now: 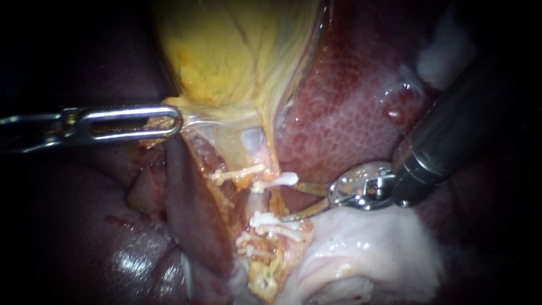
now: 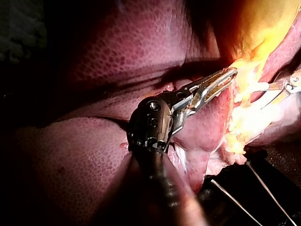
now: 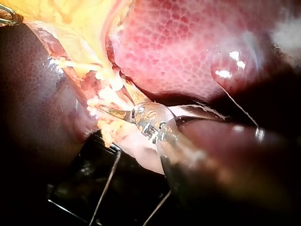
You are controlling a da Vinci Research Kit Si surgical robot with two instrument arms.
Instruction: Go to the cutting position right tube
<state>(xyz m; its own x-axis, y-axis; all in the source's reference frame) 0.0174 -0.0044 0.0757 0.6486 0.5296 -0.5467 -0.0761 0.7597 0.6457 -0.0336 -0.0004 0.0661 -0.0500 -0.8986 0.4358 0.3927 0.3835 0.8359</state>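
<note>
Closest in, under the jaws: a glistening mound of pale whitish tissue (image 1: 361, 254). Above it, the dark-shafted right instrument (image 1: 289, 201) with thin curved metal jaws, parted to a moderate gap and gripping nothing. Just ahead of those open tips: the thin pinkish right tube (image 1: 258, 199), its bare stretch level with the gap, crossed by small white clips (image 1: 276, 179) beside the upper jaw and again beside the lower one. No telling whether the tips touch it. Farther off, beyond the tube: the slender silver left instrument (image 1: 172, 120) with slotted jaws, closed on the lower edge of the yellow gallbladder (image 1: 226, 51) and holding that tissue taut. Farthest back, beyond the right instrument's jaws: mottled dark-red liver (image 1: 350, 113).
</note>
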